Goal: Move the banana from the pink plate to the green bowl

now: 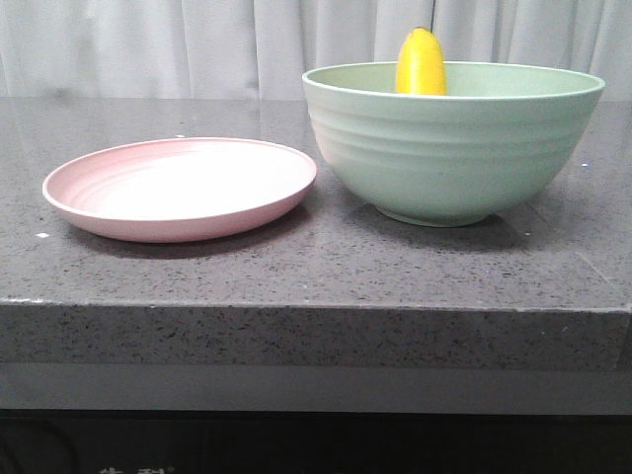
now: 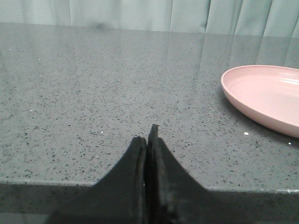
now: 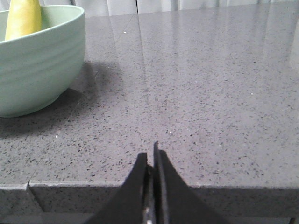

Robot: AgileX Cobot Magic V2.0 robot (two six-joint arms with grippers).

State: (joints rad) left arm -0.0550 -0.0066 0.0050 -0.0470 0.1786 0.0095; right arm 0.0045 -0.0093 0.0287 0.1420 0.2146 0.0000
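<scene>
Front view alone shows banana [image 1: 421, 63] in green bowl [image 1: 449, 148] beside pink plate [image 1: 178, 188].

Dark grey speckled stone countertop [image 1: 296, 267] with a thick front edge, backed by pale pleated curtains [image 1: 148, 44] whose folds reflect faintly in the polished surface.

Even, soft light, seemingly from overhead, leaves faint shadows under the green bowl [image 1: 449, 148]; wrist views look slightly hazy.
</scene>
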